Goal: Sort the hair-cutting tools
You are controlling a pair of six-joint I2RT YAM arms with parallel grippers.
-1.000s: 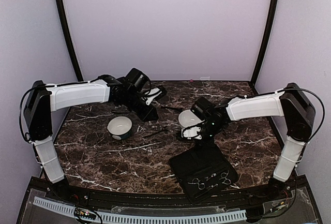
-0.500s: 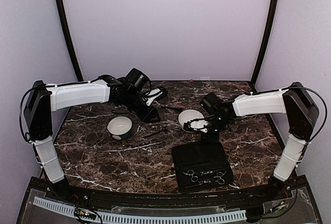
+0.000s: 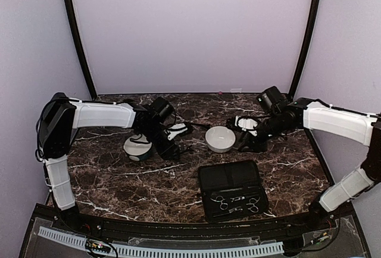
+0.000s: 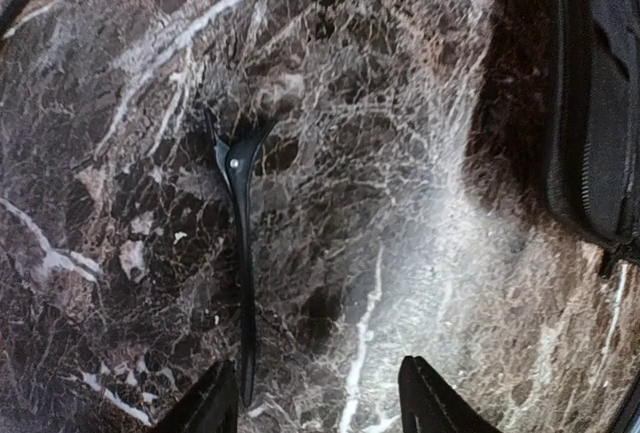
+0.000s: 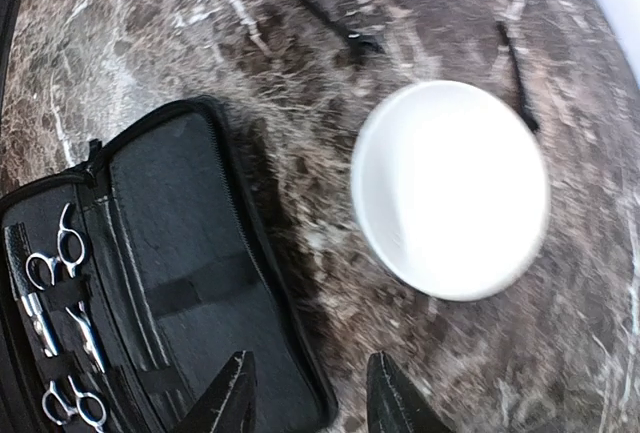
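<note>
A slim dark hair clip [image 4: 240, 253], one of the hair-cutting tools, lies on the marble in the left wrist view. Its near tip sits just beside the left finger of my left gripper [image 4: 315, 405], which is open and holds nothing. In the top view that gripper [image 3: 171, 143] hovers between the two white bowls [image 3: 137, 147] [image 3: 220, 139]. My right gripper [image 5: 310, 398] is open and empty, above the edge of the open black case [image 5: 180, 283]. Silvery scissors [image 5: 62, 253] lie strapped in the case. Two more thin dark pieces [image 5: 325, 18] [image 5: 515, 73] lie beyond the bowl [image 5: 450, 188].
The black case [image 3: 233, 189] lies open near the front edge, right of centre, with scissors [image 3: 238, 201] in its lower half. Its zipped edge [image 4: 600, 103] shows at the right of the left wrist view. Purple walls and dark posts enclose the marble table [image 3: 119, 180].
My left arm swung nearer and lower over the dark clip between the bowls and its jaws opened. My right arm lifted up and back to the right off the case's edge and opened. The case straightened.
</note>
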